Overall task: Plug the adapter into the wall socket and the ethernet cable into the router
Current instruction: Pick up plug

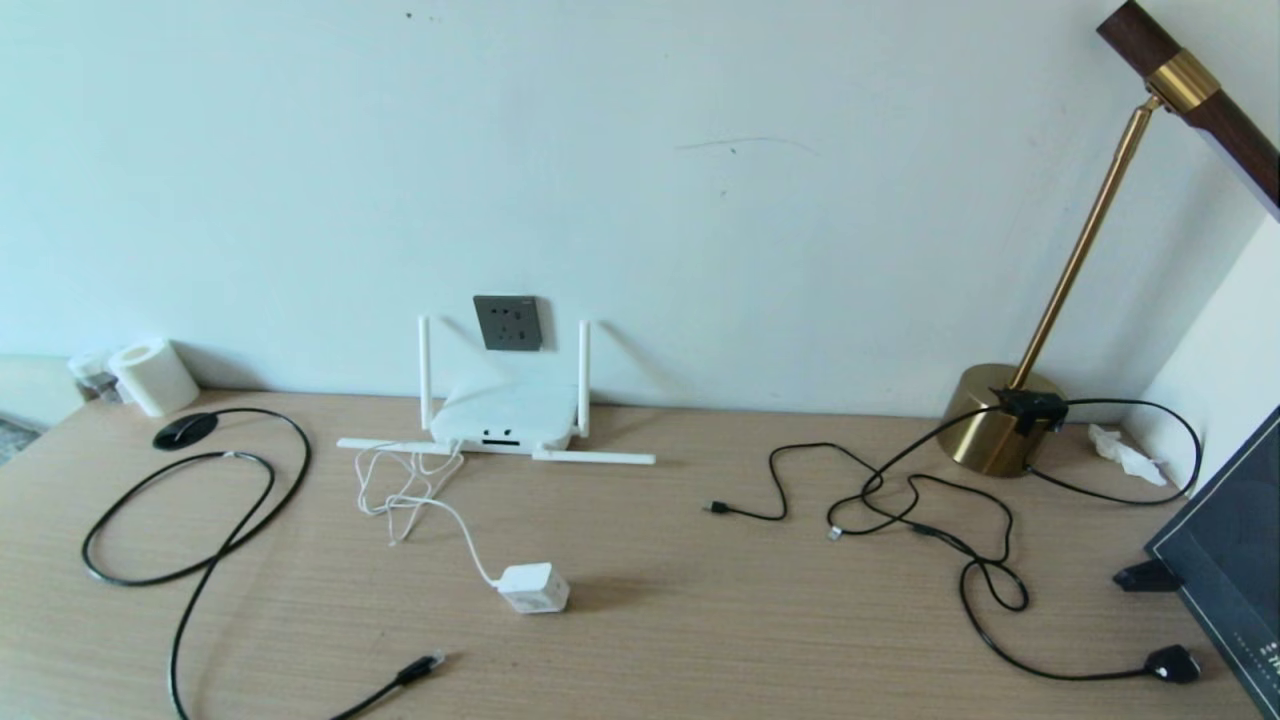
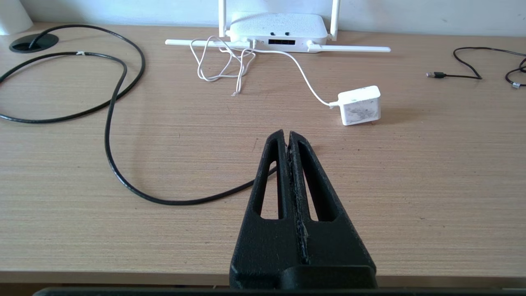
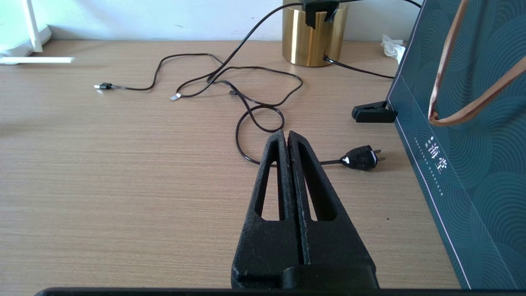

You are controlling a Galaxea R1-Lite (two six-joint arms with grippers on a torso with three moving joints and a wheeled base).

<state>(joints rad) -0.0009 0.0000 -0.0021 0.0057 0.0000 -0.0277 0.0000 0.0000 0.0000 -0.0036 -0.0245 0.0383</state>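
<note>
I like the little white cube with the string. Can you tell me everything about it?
The adapter is a small white plastic cube with rounded corners, one face smudged grey. It lies loose on the wooden desk, unplugged, in front of the router. Its thin white cord runs to the router in tangled loops. No gripper touches it.

The desk (image 1: 640, 600) is seen from above and well back in the head view, faced toward the wall, with the router (image 1: 505, 415) left of centre. The left wrist view is taken low over the desk's near edge, faced toward the router (image 2: 279, 31), over the pressed-together left gripper (image 2: 287, 137). The right wrist view is set equally low, well right of the router, behind the right gripper (image 3: 286, 137); one router antenna (image 3: 37, 60) is shared with the others.
</note>
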